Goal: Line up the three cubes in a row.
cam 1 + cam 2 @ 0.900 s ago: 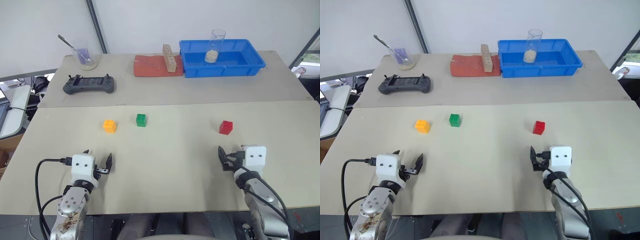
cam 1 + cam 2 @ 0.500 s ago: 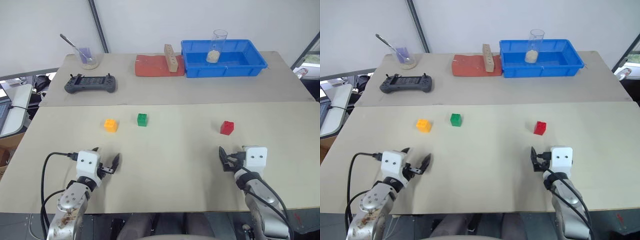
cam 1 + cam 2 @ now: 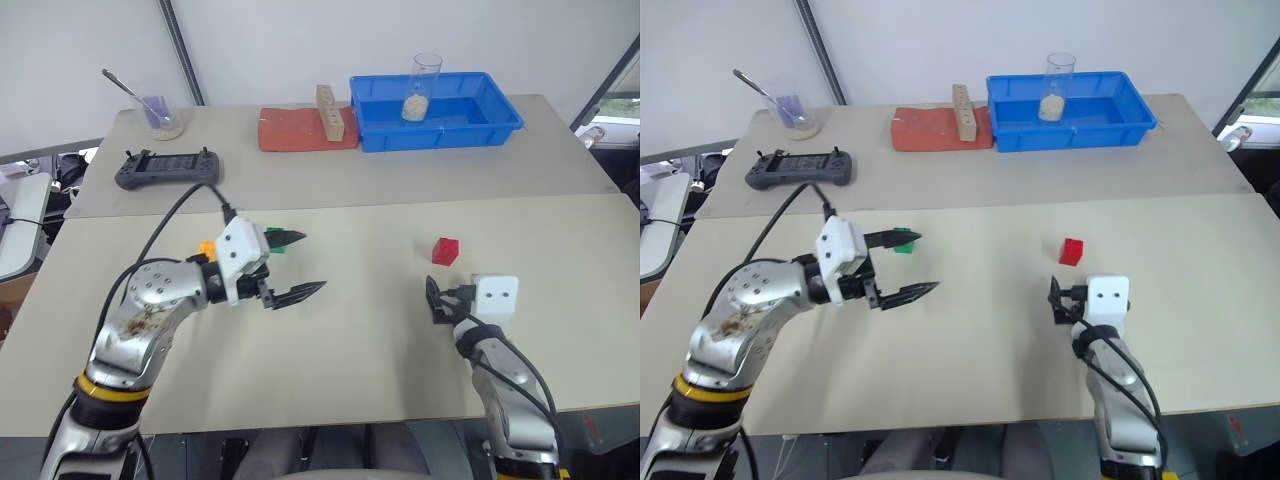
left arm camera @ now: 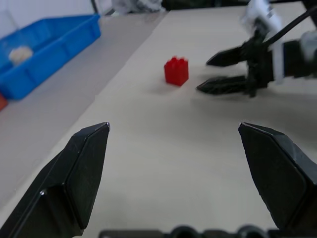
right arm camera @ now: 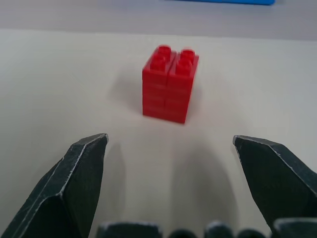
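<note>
The red cube (image 3: 446,250) stands on the near table, right of centre, and it also shows ahead of my open right gripper (image 5: 169,140), a short way beyond the fingertips. My right gripper (image 3: 435,300) is low just in front of that cube. My left gripper (image 3: 297,265) hangs open above the table, pointing right, empty. Its upper finger covers part of the green cube (image 3: 902,243). The orange-yellow cube (image 3: 205,246) peeks out behind the gripper's white body. In the left wrist view the red cube (image 4: 176,71) sits beside the right gripper (image 4: 220,72).
On the far table stand a blue bin (image 3: 440,135) holding a glass (image 3: 420,85), a red mat (image 3: 290,135) with a tall wooden block (image 3: 328,110), a grey controller (image 3: 165,170) and a glass with a spoon (image 3: 160,115).
My left arm has lifted off the near edge and swung forward and right, now above the orange-yellow and green cubes. The right arm has started moving forward and the cubes have stayed put; the camera shifted slightly.
</note>
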Controlling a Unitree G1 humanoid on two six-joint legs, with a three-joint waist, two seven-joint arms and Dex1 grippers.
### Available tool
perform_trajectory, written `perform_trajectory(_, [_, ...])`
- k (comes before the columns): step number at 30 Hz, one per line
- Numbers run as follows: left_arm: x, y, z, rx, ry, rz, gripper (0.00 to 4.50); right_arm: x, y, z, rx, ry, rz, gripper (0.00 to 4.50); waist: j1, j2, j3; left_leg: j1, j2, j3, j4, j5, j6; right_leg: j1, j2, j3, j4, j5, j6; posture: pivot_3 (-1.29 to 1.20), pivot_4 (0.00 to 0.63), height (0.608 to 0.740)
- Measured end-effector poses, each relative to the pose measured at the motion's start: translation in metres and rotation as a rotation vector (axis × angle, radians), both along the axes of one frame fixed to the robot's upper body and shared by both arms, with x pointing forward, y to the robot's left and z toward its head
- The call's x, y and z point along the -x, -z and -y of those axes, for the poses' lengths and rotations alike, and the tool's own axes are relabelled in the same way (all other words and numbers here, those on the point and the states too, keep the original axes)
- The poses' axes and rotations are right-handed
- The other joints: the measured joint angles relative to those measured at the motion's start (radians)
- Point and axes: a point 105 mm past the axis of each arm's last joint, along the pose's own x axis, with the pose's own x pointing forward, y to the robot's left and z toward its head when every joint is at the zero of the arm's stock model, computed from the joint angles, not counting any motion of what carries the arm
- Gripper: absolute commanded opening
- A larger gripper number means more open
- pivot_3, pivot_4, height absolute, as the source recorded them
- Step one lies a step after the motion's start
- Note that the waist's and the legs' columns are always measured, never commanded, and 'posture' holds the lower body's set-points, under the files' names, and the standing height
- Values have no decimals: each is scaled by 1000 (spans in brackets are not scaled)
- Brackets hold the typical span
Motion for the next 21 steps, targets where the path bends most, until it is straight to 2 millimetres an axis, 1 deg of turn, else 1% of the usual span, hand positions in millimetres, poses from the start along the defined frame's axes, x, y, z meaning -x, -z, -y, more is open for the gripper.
perform_trajectory(5, [0, 5, 1, -2, 22, -35, 4419, -23, -1, -1, -11, 29, 7, 4500, -9, 0, 0, 0, 1, 1, 0, 1, 0, -2, 2, 3, 4, 0, -1, 0, 150, 740])
perform_trajectory(9, [0, 4, 1, 11, 26, -48, 4419, -35, -3, -1, -14, 40, 21, 4500, -13, 0, 0, 1, 2, 3, 0, 2, -1, -2, 4, 7, 4, 1, -2, 0, 150, 740])
perform_trajectory(11, [0, 4, 1, 12, 22, -50, 4419, -38, -3, 0, -13, 42, 28, 4500, -14, 0, 0, 1, 3, 3, 0, 2, -1, -2, 5, 9, 5, 1, -2, 0, 150, 740])
perform_trajectory(14, [0, 3, 0, 14, 16, -48, 4500, -40, -4, 0, -6, 35, 41, 3705, -18, 0, 0, 1, 3, 4, 0, 2, -1, -2, 7, 13, 5, 1, -2, 0, 150, 740])
perform_trajectory(20, [0, 7, -2, 17, -3, -59, 4500, -40, -4, 0, 10, 9, 51, 1602, -18, 0, 0, 1, 4, 5, 1, 2, 0, -2, 9, 16, 5, 1, -2, 0, 150, 740])
perform_trajectory(21, [0, 7, -2, 17, -3, -60, 4500, -40, -4, 0, 13, 6, 51, 1410, -17, 0, 0, 1, 4, 5, 0, 2, 0, -2, 9, 17, 5, 1, -2, 0, 150, 740])
